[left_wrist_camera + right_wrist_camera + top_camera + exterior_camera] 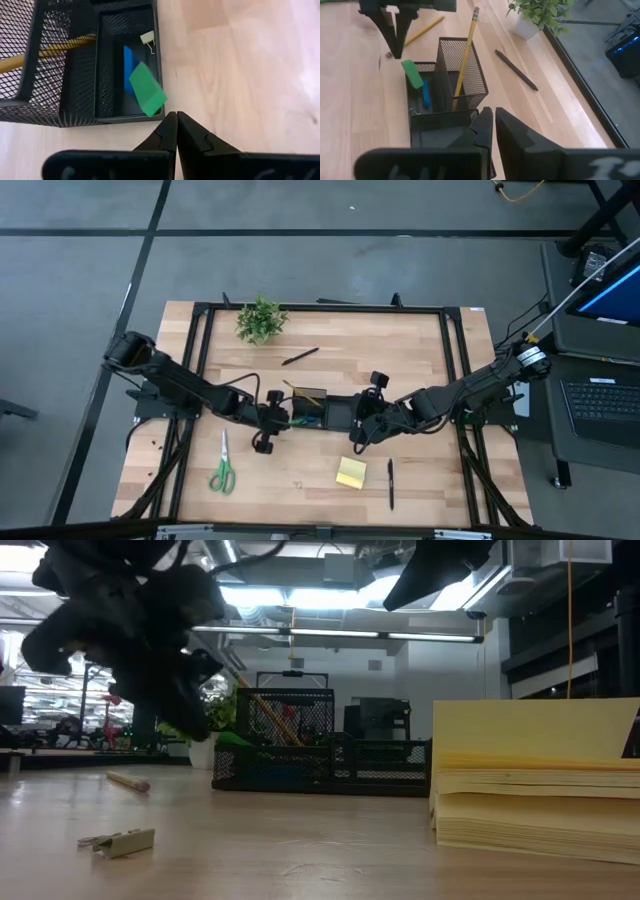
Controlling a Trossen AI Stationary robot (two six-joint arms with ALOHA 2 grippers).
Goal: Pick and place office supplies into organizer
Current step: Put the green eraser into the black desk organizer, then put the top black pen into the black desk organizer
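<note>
The black mesh organizer (336, 412) sits mid-table. Its taller section holds a pencil (465, 52). Its low compartment holds the small blue block (127, 62), and the green piece (147, 95) leans tilted against that compartment's rim. My left gripper (176, 120) is shut and hovers just off the organizer's left end (283, 420). My right gripper (493, 116) is shut at the organizer's right end (358, 430). The green-handled scissors (222, 470), yellow sticky-note pad (351, 472) and a black pen (390, 483) lie near the table's near edge.
A potted plant (261, 320) stands near the far edge, with a dark pen (300, 356) lying beside it. A loose pencil (423, 29) lies on the table left of the organizer. A small pale clip-like piece (120, 840) lies close to the low camera. Black frame rails (452, 360) border the table.
</note>
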